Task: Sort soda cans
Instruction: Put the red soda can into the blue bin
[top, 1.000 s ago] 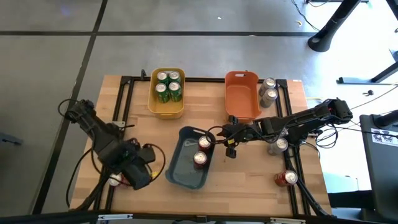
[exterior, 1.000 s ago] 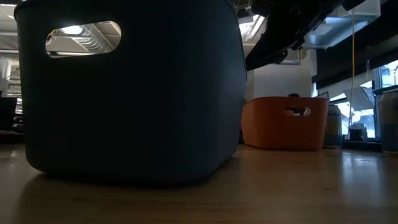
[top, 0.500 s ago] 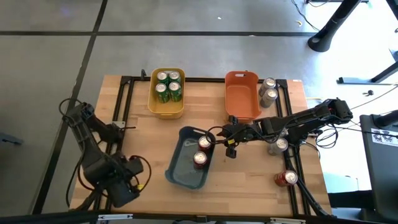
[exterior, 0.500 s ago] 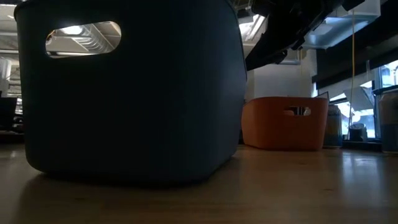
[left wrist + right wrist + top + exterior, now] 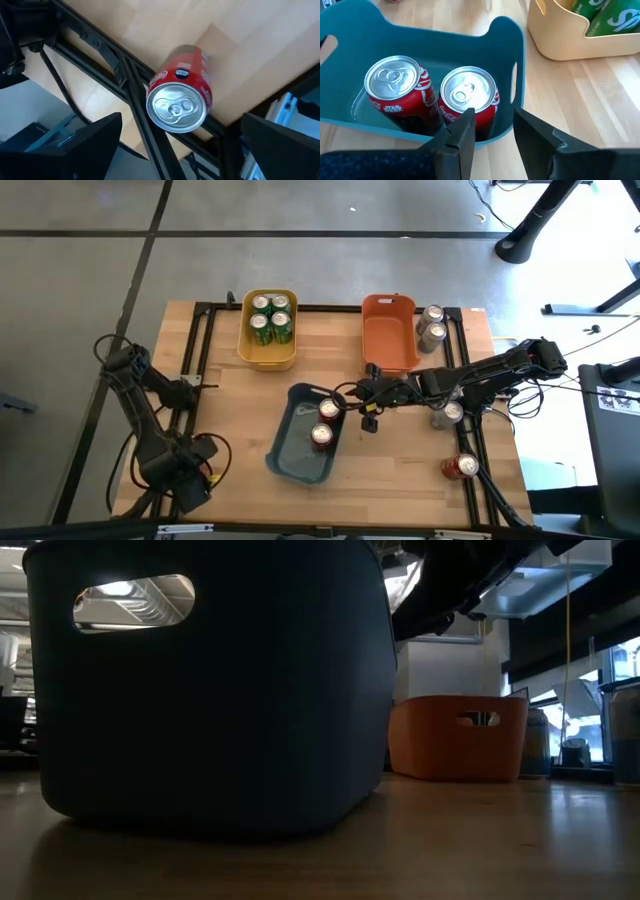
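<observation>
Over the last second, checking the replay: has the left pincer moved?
Yes. The left pincer has swung away from the blue bin toward the table's near-left corner.

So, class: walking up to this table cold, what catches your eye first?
Probably the three coloured plastic bins: the yellow bin at the back packed with four green soda cans, the empty orange bin to its right, and the blue bin in the middle holding two red soda cans. The right gripper hangs just beside the blue bin.

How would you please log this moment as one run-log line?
left gripper: open, over red can at table edge | right gripper: empty, above blue bin with two red cans
</observation>
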`<state>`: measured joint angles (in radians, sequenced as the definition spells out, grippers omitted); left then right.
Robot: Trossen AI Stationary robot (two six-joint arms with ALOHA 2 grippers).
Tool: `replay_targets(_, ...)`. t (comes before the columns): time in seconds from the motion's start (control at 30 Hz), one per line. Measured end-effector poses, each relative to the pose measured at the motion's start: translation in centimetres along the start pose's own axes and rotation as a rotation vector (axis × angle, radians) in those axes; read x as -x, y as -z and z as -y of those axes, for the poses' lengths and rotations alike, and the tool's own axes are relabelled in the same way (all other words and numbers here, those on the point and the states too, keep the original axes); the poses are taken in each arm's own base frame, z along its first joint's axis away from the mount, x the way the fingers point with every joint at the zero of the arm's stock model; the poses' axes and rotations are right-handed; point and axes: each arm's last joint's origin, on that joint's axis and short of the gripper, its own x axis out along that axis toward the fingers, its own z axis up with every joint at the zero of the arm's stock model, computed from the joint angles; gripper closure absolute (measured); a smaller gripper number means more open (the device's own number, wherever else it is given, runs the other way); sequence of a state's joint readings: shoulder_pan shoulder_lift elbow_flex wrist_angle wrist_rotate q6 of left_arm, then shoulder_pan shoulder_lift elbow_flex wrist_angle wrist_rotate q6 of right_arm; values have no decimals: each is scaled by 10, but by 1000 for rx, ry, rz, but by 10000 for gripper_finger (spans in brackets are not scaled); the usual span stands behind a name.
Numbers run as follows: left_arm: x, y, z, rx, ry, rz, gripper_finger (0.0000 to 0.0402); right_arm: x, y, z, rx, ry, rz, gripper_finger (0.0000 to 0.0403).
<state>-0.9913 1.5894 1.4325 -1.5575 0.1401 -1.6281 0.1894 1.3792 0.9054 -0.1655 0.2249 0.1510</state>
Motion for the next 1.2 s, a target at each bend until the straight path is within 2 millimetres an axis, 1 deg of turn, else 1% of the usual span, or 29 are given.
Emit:
replay_targets(0.17, -6, 0, 4, -2, 68, -24, 7, 0, 0, 0, 0, 0, -1, 271)
replay_targets(0.27, -10, 3, -3, 4, 26, -41, 7, 0, 0, 0, 1, 0, -1, 271)
replay_targets(0.4, -13, 5, -10, 13, 26, -48, 7, 0, 0, 0, 1, 0, -3, 271)
replay_targets(0.6, -22, 5, -15, 6, 25, -46, 7, 0, 1, 0, 2, -12, -8, 271)
replay_targets(0.73, -31, 3, -18, 17, 62, -50, 7, 0, 1, 0, 3, -13, -11, 271)
replay_targets(0.97, -51, 4, -14, -1, 104, -46, 7, 0, 1, 0, 3, -13, -11, 271)
replay_targets(1.13, -65, 3, -16, 0, 76, -71, 7, 0, 1, 0, 3, -13, -11, 271)
replay_targets(1.2, -69, 3, -14, -10, 91, -72, 7, 0, 1, 0, 2, -13, -11, 271)
